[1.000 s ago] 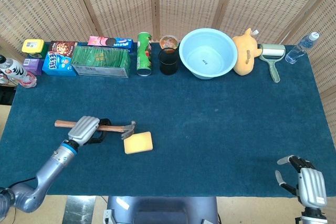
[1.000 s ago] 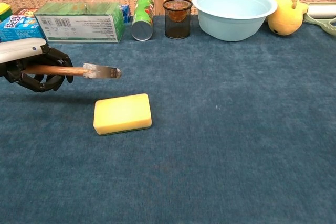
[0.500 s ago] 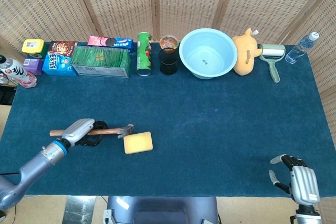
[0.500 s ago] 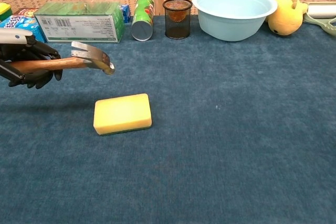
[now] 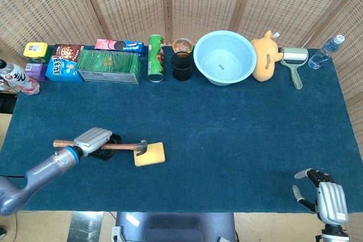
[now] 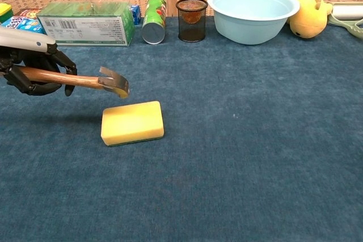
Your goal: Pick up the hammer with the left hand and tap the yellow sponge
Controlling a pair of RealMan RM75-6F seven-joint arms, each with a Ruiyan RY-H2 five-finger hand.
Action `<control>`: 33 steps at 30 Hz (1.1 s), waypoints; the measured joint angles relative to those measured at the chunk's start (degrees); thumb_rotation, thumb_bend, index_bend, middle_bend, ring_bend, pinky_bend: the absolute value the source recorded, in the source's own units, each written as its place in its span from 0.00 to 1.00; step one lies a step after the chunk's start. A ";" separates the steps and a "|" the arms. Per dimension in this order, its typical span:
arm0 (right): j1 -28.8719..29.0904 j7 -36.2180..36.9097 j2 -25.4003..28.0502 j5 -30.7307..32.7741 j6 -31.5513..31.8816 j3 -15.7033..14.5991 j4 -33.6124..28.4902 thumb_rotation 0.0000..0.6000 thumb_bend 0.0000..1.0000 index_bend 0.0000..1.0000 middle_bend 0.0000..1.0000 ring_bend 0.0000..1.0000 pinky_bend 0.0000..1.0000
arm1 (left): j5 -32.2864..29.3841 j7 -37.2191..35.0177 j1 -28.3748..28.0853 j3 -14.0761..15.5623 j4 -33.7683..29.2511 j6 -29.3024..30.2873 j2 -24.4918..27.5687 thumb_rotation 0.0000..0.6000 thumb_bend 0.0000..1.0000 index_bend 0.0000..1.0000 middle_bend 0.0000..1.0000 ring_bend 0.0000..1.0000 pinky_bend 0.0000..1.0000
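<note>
My left hand [image 5: 93,140] [image 6: 35,72] grips the wooden handle of the hammer [image 5: 108,147] [image 6: 79,80]. The hammer lies roughly level in the air, its metal head [image 6: 115,81] tipped down just above the far left corner of the yellow sponge [image 5: 150,154] [image 6: 132,122]. I cannot tell whether the head touches the sponge. The sponge lies flat on the blue cloth. My right hand [image 5: 328,199] hangs off the table's near right edge with fingers apart, holding nothing.
Along the back edge stand a green box [image 5: 109,65], snack boxes [image 5: 63,63], a green can [image 5: 155,58], a mesh cup [image 5: 182,66], a light blue bowl [image 5: 224,58], a yellow plush toy [image 5: 266,55], a lint roller [image 5: 295,60] and a water bottle [image 5: 326,51].
The hammer head rose half a second ago and has now swung down and rightward over the sponge's corner. My right hand has barely shifted.
</note>
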 measured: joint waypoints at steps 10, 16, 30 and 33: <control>-0.47 0.73 0.06 -0.02 0.67 -0.01 0.51 1.00 0.37 0.47 0.46 0.43 0.38 | -7.97 1.59 -3.18 -1.03 -0.14 -5.31 -1.58 1.00 0.62 0.58 0.75 0.79 0.80; -0.42 0.83 -0.02 0.17 0.36 0.04 0.62 1.00 0.37 0.47 0.46 0.42 0.38 | -9.63 0.38 -3.82 -1.12 1.14 -7.85 -2.20 1.00 0.63 0.58 0.75 0.79 0.80; -0.70 0.82 0.02 0.16 0.71 0.09 0.48 1.00 0.37 0.47 0.46 0.43 0.38 | -8.09 -1.35 -4.19 -1.52 1.31 -11.47 -1.72 1.00 0.67 0.58 0.75 0.79 0.80; -0.79 1.05 -0.01 0.32 0.64 0.06 0.64 1.00 0.37 0.47 0.46 0.43 0.38 | -8.51 -1.75 -4.56 -1.50 2.32 -12.68 -2.32 1.00 0.67 0.58 0.75 0.79 0.80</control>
